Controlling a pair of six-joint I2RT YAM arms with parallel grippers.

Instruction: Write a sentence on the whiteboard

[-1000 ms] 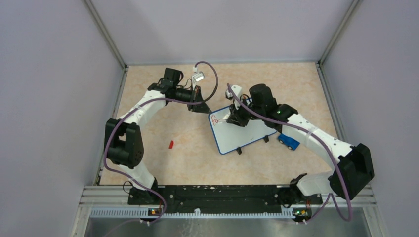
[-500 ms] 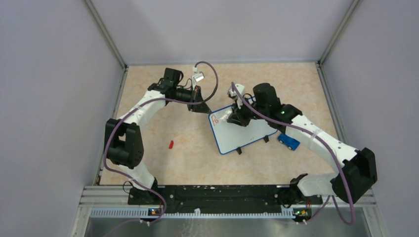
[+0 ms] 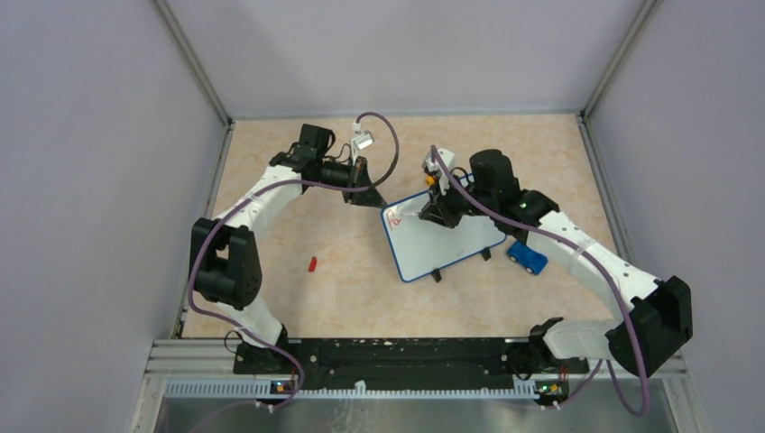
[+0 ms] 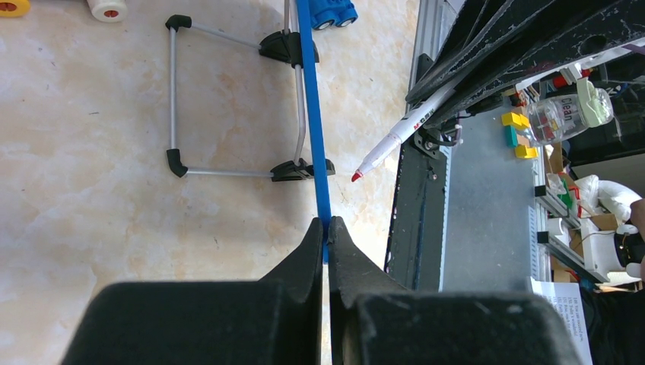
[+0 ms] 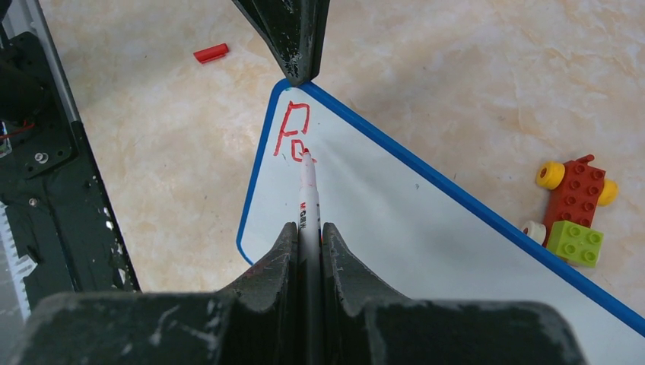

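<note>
1. The left gripper (image 4: 327,225) is shut on a corner of the whiteboard (image 3: 448,248) so it cannot slide; the board stands on the tabletop (image 3: 343,289) between the arms.
2. The right gripper (image 5: 307,230) is closed on the marker (image 5: 307,186); its tip is held just off the board.
3. The right wrist view best shows the writing (image 5: 292,135), just "Po"; only the left shows the stand (image 4: 173,91).

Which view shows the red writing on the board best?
Right wrist. It shows the writing up close: a red P and the start of a second letter, with the marker tip just in front of it. The top view shows only a tiny red scrawl at a corner of the board. The left wrist sees the board edge-on, no writing.
</note>
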